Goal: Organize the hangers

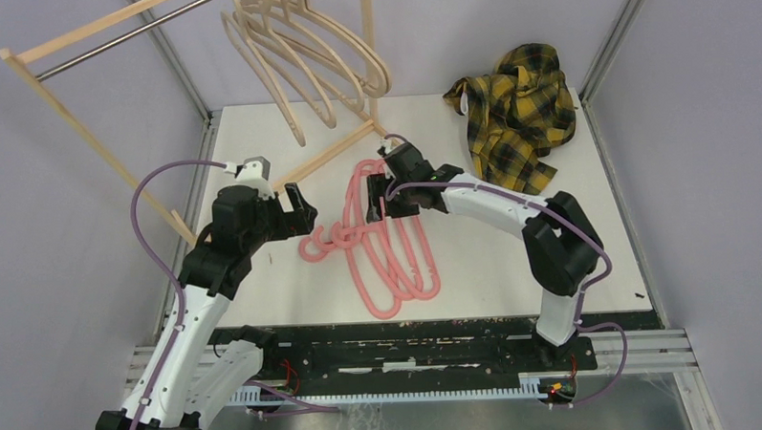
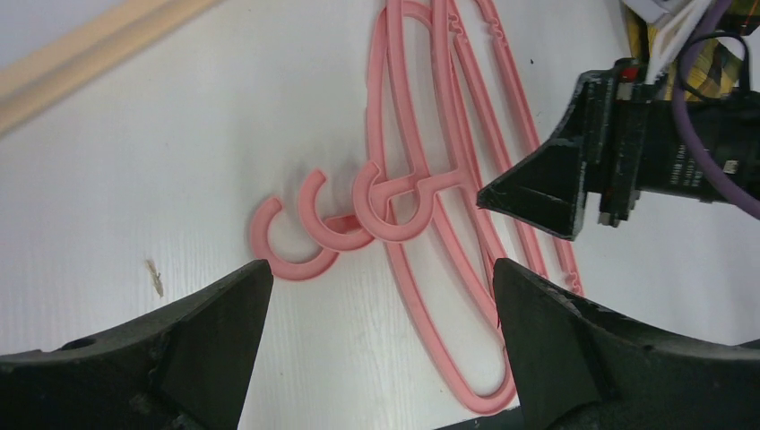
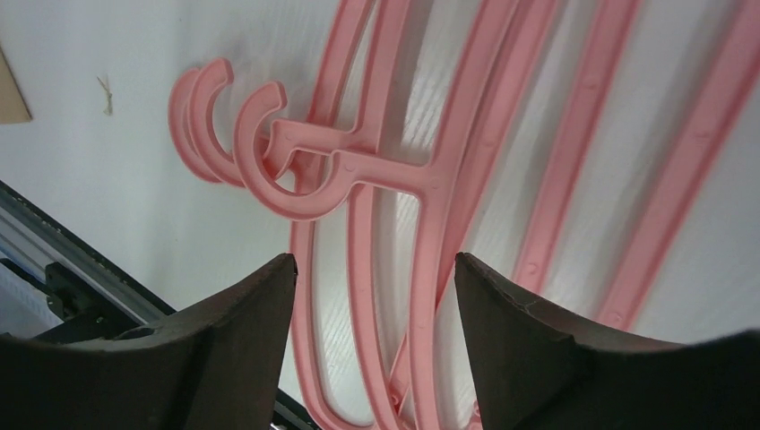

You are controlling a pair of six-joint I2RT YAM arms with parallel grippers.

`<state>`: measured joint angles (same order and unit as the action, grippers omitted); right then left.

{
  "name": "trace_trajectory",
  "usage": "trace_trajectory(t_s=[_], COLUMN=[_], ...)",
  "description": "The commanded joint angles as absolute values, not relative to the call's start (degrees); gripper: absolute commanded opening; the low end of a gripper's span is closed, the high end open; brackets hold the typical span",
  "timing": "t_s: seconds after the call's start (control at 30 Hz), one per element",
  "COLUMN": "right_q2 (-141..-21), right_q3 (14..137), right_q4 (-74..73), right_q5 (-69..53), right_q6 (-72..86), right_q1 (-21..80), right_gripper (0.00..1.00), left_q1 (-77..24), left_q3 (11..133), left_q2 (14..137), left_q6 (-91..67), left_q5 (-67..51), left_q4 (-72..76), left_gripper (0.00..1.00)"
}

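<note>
Pink hangers (image 1: 332, 241) lie flat, overlapping, hooks side by side; beige hangers (image 1: 380, 78) hang bunched together behind them.

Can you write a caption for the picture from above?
Both open, the left gripper and right gripper flank pink hangers on the table; beige hangers hang by the rack.

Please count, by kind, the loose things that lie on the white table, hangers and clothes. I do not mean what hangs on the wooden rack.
Pink hangers: 3
Yellow plaid shirt: 1
Total: 4
</note>
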<state>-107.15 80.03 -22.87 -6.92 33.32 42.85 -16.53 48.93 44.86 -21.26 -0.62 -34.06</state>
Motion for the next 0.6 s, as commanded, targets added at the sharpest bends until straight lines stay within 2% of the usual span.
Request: trace_trajectory(t_s=[0.0, 0.17, 0.47, 0.5, 0.57], right_q2=[-111.85, -118.11, -123.71, -124.63, -125.93], right_q3=[85.39, 90.67, 94.09, 94.53, 95.41], right_q4=[-23.94, -25.90, -27.00, -26.98, -26.90], right_q5=[-4.36, -2.42, 4.15, 4.29, 4.31], right_q6=[32.31, 31.54, 31.10, 31.11, 31.36], right_q1=[43.38, 43.40, 43.35, 43.39, 43.36], right_gripper=[0.70, 0.63, 0.61, 0.59, 0.47], left_q1=[-16.79, -16.90, -16.87, -16.87, -16.85], left_q3=[47.66, 46.03, 44.13, 44.12, 44.12], left_q2=[43.50, 43.26, 43.37, 43.37, 43.26], left_q6=[-24.94, -24.83, -24.44, -24.39, -24.36], left_q5=[-3.45, -3.69, -5.37, -5.55, -5.87], left_q4=[-29.10, -27.97, -26.50, -26.49, -26.45], left_gripper=[0.99, 0.99, 0.99, 0.99, 0.99])
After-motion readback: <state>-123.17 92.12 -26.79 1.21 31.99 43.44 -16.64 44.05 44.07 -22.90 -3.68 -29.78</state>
